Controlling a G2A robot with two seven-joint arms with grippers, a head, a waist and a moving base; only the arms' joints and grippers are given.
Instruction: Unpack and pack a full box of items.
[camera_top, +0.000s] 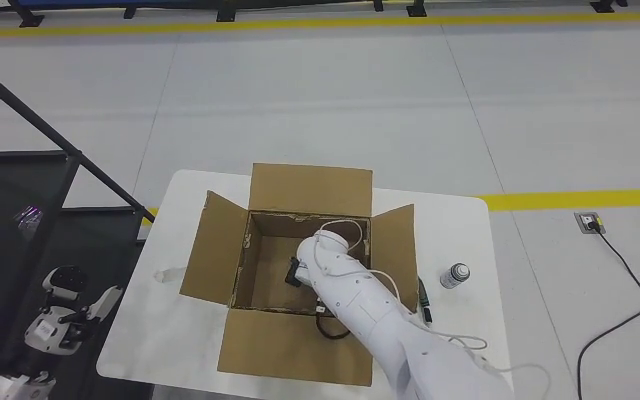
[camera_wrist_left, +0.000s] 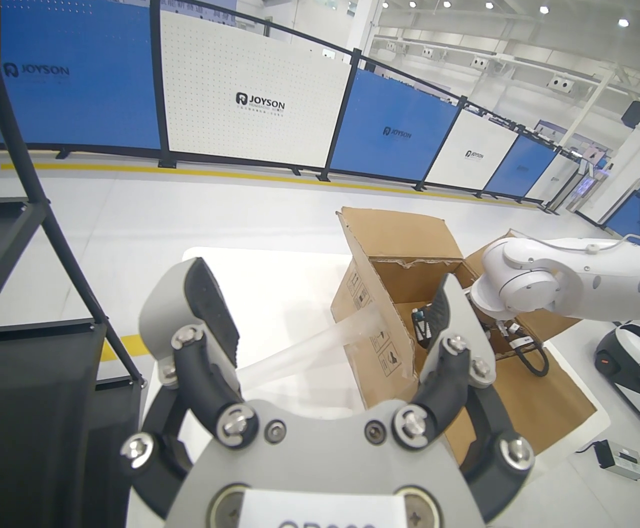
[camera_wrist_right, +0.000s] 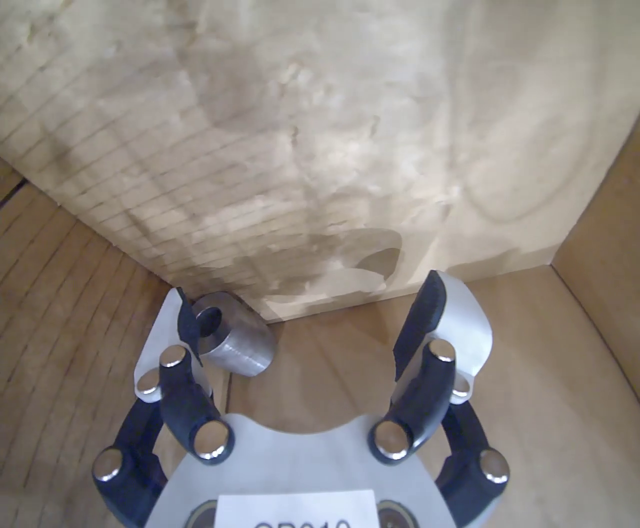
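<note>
Right pincer (camera_wrist_right: 309, 295) hangs deep inside the cardboard box (camera_top: 310, 188) with its fingers spread wide. A grey metal ring (camera_wrist_right: 240, 345) lies on the box floor, tight against a wall and just beside one fingertip. Spread like that, the pincer looks set to straddle the ring and lift it out. The wall crowds one finger, so the grasp may be awkward. Left pincer (camera_wrist_left: 322, 274) is also apart and empty, held outside the box, likely so it stays clear of the working arm. On the desk (camera_top: 455, 225) a small can (camera_top: 456, 275) stands beside the box, and a clear tube (camera_top: 168, 272) lies by the opposite side, probably unpacked.
</note>
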